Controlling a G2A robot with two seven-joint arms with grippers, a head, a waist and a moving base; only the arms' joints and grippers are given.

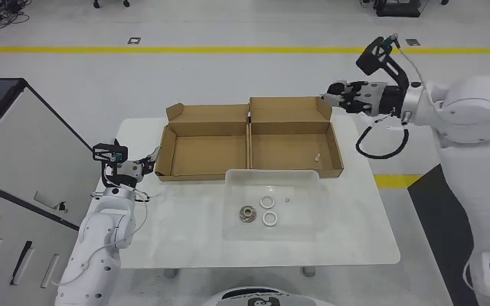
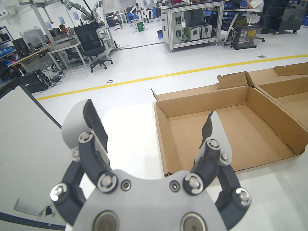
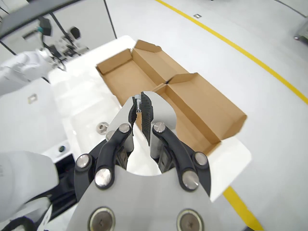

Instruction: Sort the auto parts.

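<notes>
Cardboard forms two open boxes set side by side along the far half of the table (image 1: pixel 360 222), flaps up and walls touching. The left gripper (image 1: pixel 150 161) sits just beside the left box (image 1: pixel 207 157), at that box's outer wall and raised well over the table's left edge; in its wrist view the left gripper (image 2: pixel 151 121) has its fingers (image 2: pixel 95 121) spread wide with nothing between them. The left box (image 2: pixel 228 131) shows a bare floor. Nearer the robot, touching the boxes' near walls, lies a clear tray (image 1: pixel 272 174) holding a metal hub (image 1: pixel 246 214) at its left, two white rings (image 1: pixel 268 202) to the right of it, and a tiny part (image 1: pixel 287 197) too small to tell. The right box (image 1: pixel 291 149) holds one small pale part (image 1: pixel 316 157) near its right wall. Off that box's far right corner, raised above the table's edge, is the right gripper (image 1: pixel 333 93); in its wrist view the right gripper (image 3: pixel 139 99) has its fingers nearly closed, pinching a threaded bolt (image 3: pixel 137 104) between the tips. The table is white with rounded corners. A white panel (image 1: pixel 38 145) with a black frame stands at its left. The grey floor (image 1: pixel 230 84) beyond carries a yellow line (image 1: pixel 230 50), and the left wrist view shows desks and office chairs (image 2: pixel 95 46) farther back in the room.
</notes>
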